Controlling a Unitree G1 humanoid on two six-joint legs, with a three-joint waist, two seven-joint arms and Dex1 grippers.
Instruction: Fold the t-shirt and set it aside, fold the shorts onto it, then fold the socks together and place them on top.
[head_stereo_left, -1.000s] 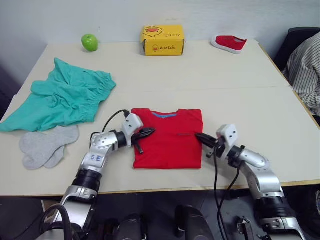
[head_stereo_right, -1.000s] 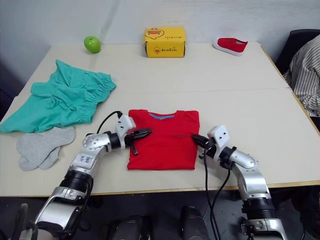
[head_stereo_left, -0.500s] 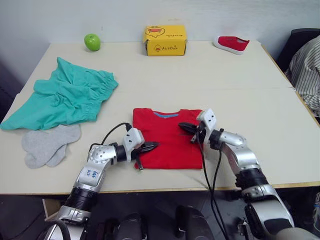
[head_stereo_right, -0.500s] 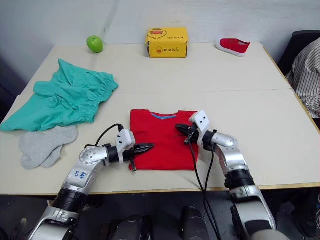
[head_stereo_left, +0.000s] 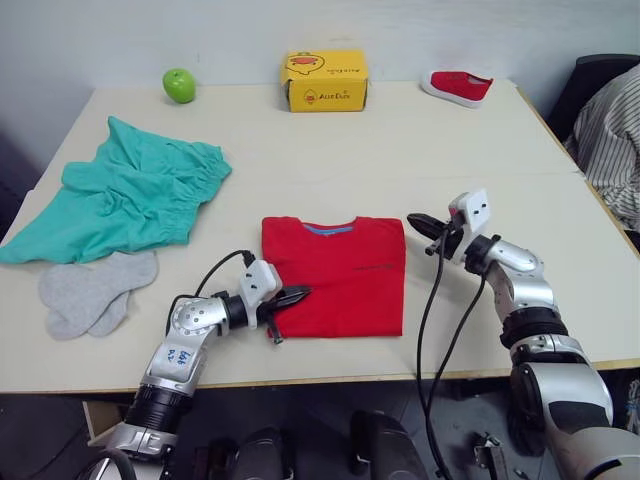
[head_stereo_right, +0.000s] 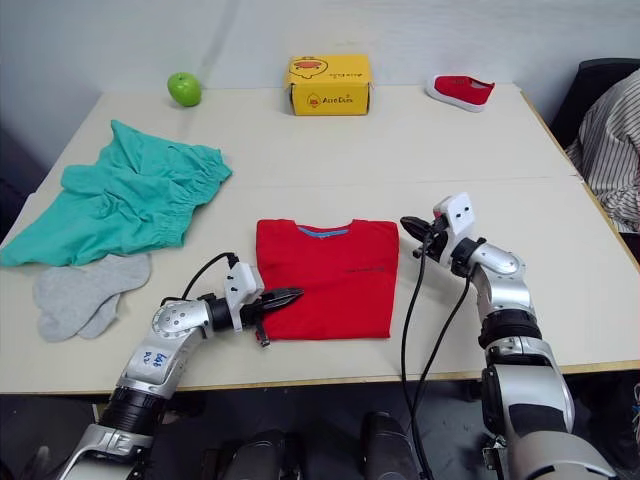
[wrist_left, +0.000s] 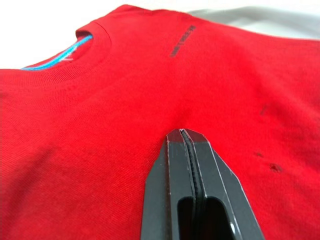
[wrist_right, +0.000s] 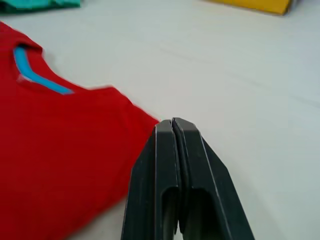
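A bright red cotton t-shirt (head_stereo_left: 334, 276), folded into a neat rectangle with its light blue neckband showing, lies near the front middle of a pale bench (head_stereo_left: 420, 140). The left tool (head_stereo_left: 296, 295) is clenched empty, its tip over the shirt's left half. The right tool (head_stereo_left: 419, 222) is also clenched empty, just beside the shirt's far right corner. Crumpled teal fabric shorts (head_stereo_left: 125, 193) and two light grey knit socks (head_stereo_left: 90, 291) lie at the bench's left.
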